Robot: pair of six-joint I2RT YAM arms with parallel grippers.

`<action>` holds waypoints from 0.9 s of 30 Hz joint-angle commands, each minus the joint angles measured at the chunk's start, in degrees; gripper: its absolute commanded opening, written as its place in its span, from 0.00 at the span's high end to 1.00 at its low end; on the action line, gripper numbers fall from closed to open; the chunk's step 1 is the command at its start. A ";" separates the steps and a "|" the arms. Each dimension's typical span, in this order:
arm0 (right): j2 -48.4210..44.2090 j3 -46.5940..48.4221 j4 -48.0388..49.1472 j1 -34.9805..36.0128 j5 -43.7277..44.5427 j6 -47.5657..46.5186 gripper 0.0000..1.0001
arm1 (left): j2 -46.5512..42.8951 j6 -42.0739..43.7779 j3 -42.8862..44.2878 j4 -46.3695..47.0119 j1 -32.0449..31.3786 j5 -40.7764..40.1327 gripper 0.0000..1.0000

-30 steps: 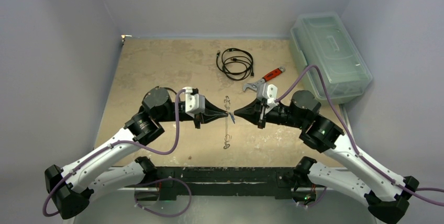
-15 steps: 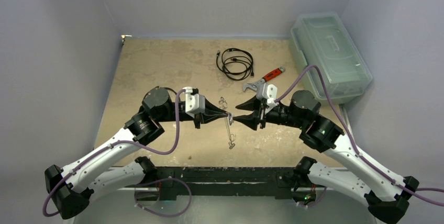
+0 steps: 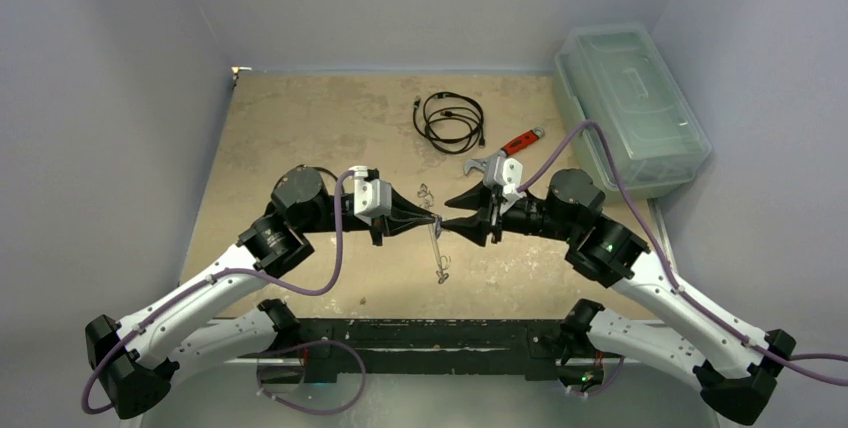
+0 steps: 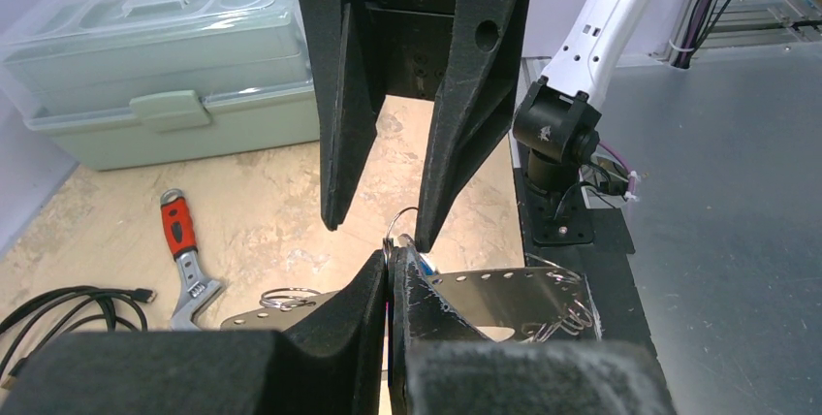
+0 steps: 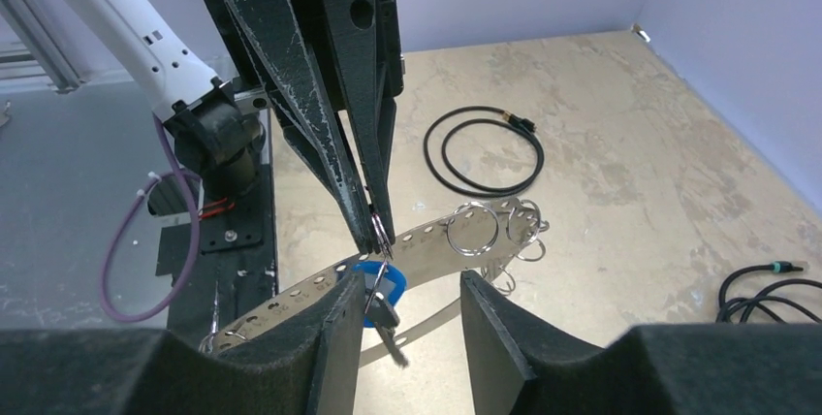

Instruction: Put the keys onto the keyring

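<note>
Left pincer [image 4: 390, 274] pinching shut on keyring [image 5: 426, 236], holding it up off counter [image 3: 300, 128] so blue key [image 5: 380, 284] is dangling free. Right pincer [image 5: 411, 279] gaping open, straddling key, gripping nothing yet.

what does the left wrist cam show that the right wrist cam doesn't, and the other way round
Only left wrist: the toolbox and the wrench.
Only right wrist: a clear view of the blue key, hanging just under the tips of the left gripper.
Both: the holed metal keyring with its small rings, the left gripper shut on a small ring, and the right gripper open.
</note>
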 commanded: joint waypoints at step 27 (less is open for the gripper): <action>3.72 1.60 7.61 0.04 -6.50 0.91 0.86 | -1.70 -2.10 0.42 5.43 -0.25 1.31 1.00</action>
